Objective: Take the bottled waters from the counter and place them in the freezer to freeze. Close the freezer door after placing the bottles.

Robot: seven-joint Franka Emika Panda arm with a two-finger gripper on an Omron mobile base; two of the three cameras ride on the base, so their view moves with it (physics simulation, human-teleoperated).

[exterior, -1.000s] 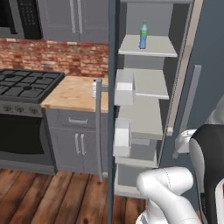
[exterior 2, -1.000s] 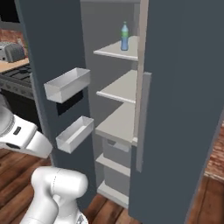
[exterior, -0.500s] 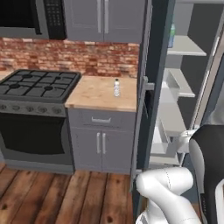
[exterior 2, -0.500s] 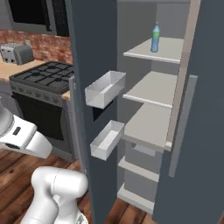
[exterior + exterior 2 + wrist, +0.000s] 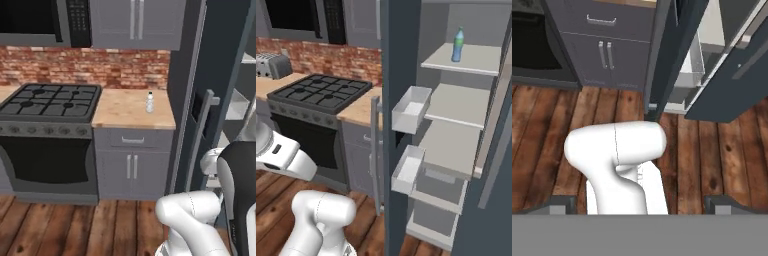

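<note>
One bottled water (image 5: 149, 102), clear-whitish, stands upright on the tan counter (image 5: 125, 109) near its right end, beside the freezer door's (image 5: 192, 95) edge. The other bottled water (image 5: 457, 45), blue-tinted with a green cap, stands on an upper shelf of the open freezer (image 5: 466, 107). The freezer door (image 5: 398, 65) stands wide open, its white bins (image 5: 411, 107) facing the shelves. In the hand view my gripper (image 5: 641, 206) points down at the wooden floor, far from both bottles. It is open, its fingertips (image 5: 562, 205) wide apart with nothing held.
A black gas stove (image 5: 47, 102) sits left of the counter, with grey cabinets (image 5: 131, 167) below and a microwave (image 5: 45, 22) above. A toaster (image 5: 271, 65) stands at the far left. The door's bar handle (image 5: 202, 132) juts toward me.
The whole picture has shifted: the base has turned left, bringing more of the stove and counter into view. Both bottles stay where they were. The gripper stays open.
</note>
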